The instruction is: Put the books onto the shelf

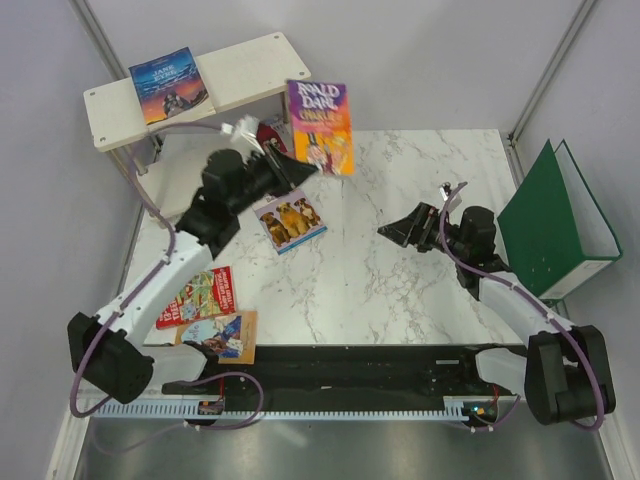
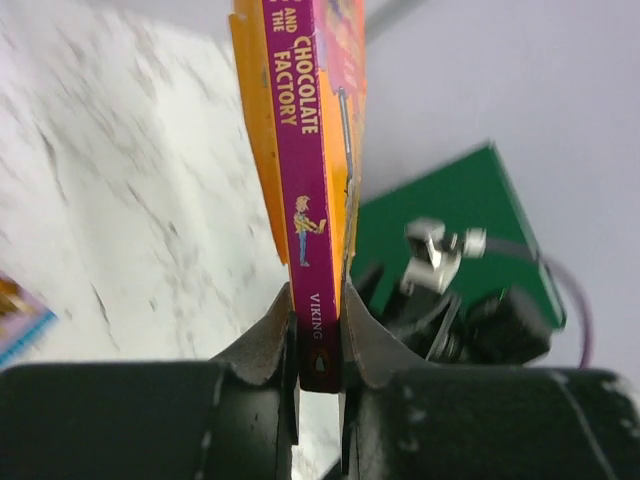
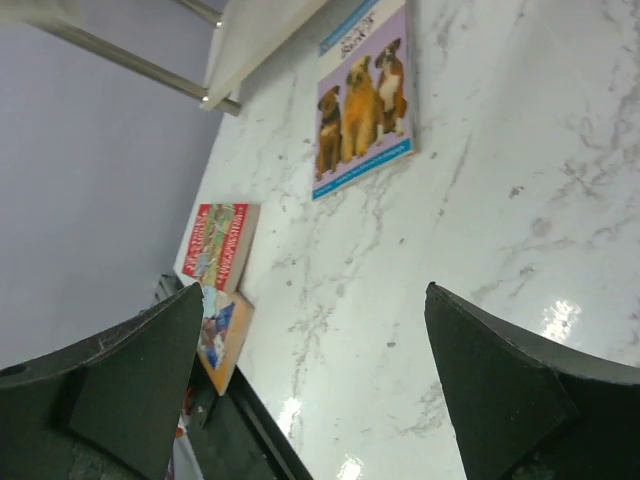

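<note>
Top external view gives you the Roald Dahl book (image 1: 320,127) lifted off the table (image 1: 420,300), cover turned up toward the camera. It has a purple band with white lettering at the top and orange below with a drawn figure. It hangs just right of the shelf (image 1: 250,70), beside the right end of the cream-white top board.

Your left gripper (image 1: 290,172) has it clamped. On the left wrist view the two dark fingers (image 2: 262,345) pinch the lower end of the magenta spine (image 2: 305,150), which reads "AND THE CHOCOLATE FACTORY" in yellow. The orange covers stand upright away from you.

Your right gripper (image 1: 400,232) is spread wide over the marble right of centre, with nothing between its fingers (image 3: 150,380).

The blue Jane Eyre book (image 1: 168,85) lies flat on the shelf's top board, left of its middle. Three books lie flat on the table:
- The dogs book (image 1: 290,222) is near the middle, close to the left arm.
- The red Treehouse book (image 1: 198,297) is at the near left.
- The orange-brown book (image 1: 222,337) is just nearer, at the table's edge.

The green binder (image 1: 545,225) stands at the right.
</note>
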You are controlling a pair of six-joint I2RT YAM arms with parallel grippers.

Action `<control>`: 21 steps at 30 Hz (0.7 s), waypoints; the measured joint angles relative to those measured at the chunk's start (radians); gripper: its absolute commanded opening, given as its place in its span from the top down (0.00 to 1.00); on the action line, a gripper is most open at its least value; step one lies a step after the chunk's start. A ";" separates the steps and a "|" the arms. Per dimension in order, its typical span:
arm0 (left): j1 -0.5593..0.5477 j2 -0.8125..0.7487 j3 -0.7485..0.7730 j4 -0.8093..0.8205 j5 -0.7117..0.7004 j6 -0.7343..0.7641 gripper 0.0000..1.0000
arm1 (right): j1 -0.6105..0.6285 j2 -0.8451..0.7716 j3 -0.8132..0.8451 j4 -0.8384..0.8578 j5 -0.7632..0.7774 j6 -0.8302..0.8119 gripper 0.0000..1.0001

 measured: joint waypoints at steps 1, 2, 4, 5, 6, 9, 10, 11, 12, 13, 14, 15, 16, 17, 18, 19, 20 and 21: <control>0.055 0.002 0.068 -0.058 0.023 0.004 0.98 | 0.005 -0.016 -0.007 -0.031 0.027 -0.030 0.02; 0.107 0.007 0.135 -0.109 0.038 0.010 0.98 | 0.010 -0.026 -0.016 -0.053 0.047 -0.050 0.02; 0.196 0.029 0.301 -0.238 0.060 0.031 0.98 | 0.032 -0.040 -0.043 -0.095 0.094 -0.090 0.02; 0.233 0.047 0.388 -0.286 0.074 0.039 0.98 | 0.047 -0.042 -0.060 -0.108 0.118 -0.105 0.02; 0.265 0.066 0.480 -0.346 0.089 0.047 0.98 | 0.064 -0.040 -0.077 -0.120 0.137 -0.115 0.02; 0.366 0.141 0.749 -0.481 0.169 0.051 0.98 | 0.123 -0.020 -0.131 -0.131 0.190 -0.133 0.02; 0.406 0.172 0.835 -0.512 0.209 0.048 0.98 | 0.145 -0.008 -0.145 -0.131 0.204 -0.136 0.02; 0.459 0.197 0.906 -0.527 0.257 0.034 0.98 | 0.166 0.007 -0.156 -0.129 0.219 -0.136 0.02; 0.511 0.222 0.966 -0.541 0.310 0.015 0.98 | 0.186 0.024 -0.166 -0.126 0.229 -0.137 0.02; 0.575 0.248 1.019 -0.554 0.364 -0.010 0.98 | 0.205 0.041 -0.172 -0.123 0.241 -0.137 0.02; 0.614 0.265 1.044 -0.561 0.394 -0.029 0.98 | 0.219 0.054 -0.176 -0.121 0.249 -0.137 0.02; 0.665 0.286 1.070 -0.571 0.436 -0.055 0.98 | 0.232 0.070 -0.180 -0.114 0.254 -0.136 0.02; 0.705 0.305 1.082 -0.578 0.472 -0.079 0.98 | 0.244 0.084 -0.183 -0.109 0.261 -0.137 0.02; 0.737 0.320 1.085 -0.585 0.500 -0.097 0.98 | 0.254 0.097 -0.186 -0.101 0.269 -0.136 0.02; 0.768 0.338 1.086 -0.596 0.536 -0.118 0.98 | 0.261 0.107 -0.189 -0.096 0.274 -0.136 0.02; 0.795 0.357 1.085 -0.613 0.568 -0.139 0.98 | 0.266 0.116 -0.193 -0.087 0.280 -0.136 0.02; 0.821 0.375 1.081 -0.628 0.595 -0.161 0.98 | 0.268 0.121 -0.195 -0.075 0.280 -0.136 0.02; 0.844 0.389 1.069 -0.639 0.620 -0.182 0.98 | 0.271 0.124 -0.198 -0.062 0.283 -0.137 0.02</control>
